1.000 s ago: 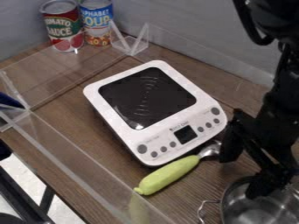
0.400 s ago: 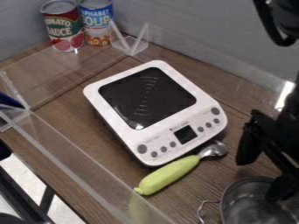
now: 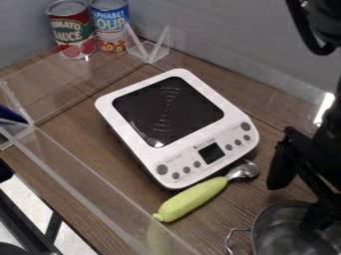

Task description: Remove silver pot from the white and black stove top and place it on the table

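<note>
Silver pot [image 3: 288, 239] beneath the open claw [image 3: 297, 164], on the surface [image 3: 94, 179].
Claw fingers apart; can labels [image 3: 70, 14] read "TOMATO SAUCE" and "ALPHABET SOUP".

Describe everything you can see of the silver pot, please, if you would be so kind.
The silver pot is round, shiny and looks like steel, with a thin wire-like loop handle on its left side in the picture. It sits on the wood-grain table, off the white stove top, and is cut off by the picture's bottom edge. The dark gripper overlaps its rim in view; I cannot tell whether they touch.
</note>
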`<action>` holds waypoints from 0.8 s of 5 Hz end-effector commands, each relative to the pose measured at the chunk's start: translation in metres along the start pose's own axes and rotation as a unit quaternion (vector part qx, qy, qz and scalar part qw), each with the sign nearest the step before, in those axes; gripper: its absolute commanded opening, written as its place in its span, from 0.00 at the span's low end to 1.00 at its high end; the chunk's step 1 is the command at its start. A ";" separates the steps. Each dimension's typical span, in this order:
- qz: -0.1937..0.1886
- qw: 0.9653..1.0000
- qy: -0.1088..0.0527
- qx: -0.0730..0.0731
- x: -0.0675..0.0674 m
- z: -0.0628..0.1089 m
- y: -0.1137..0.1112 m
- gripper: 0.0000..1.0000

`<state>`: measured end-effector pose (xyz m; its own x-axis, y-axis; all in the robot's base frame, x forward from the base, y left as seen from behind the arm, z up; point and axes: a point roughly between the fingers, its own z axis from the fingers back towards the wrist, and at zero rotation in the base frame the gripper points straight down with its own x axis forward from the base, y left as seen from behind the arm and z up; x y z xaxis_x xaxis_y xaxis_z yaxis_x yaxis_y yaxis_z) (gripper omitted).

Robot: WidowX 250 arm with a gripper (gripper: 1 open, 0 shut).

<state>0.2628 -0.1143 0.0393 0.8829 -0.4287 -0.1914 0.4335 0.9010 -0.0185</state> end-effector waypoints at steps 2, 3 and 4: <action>-0.008 1.000 -0.010 0.001 -0.001 0.006 0.013 1.00; -0.031 0.999 -0.009 0.002 -0.003 0.006 0.023 1.00; -0.057 0.998 -0.009 0.005 -0.009 0.006 0.023 1.00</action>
<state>0.2603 -0.0911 0.0311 0.8212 -0.5239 -0.2262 0.5280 0.8480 -0.0471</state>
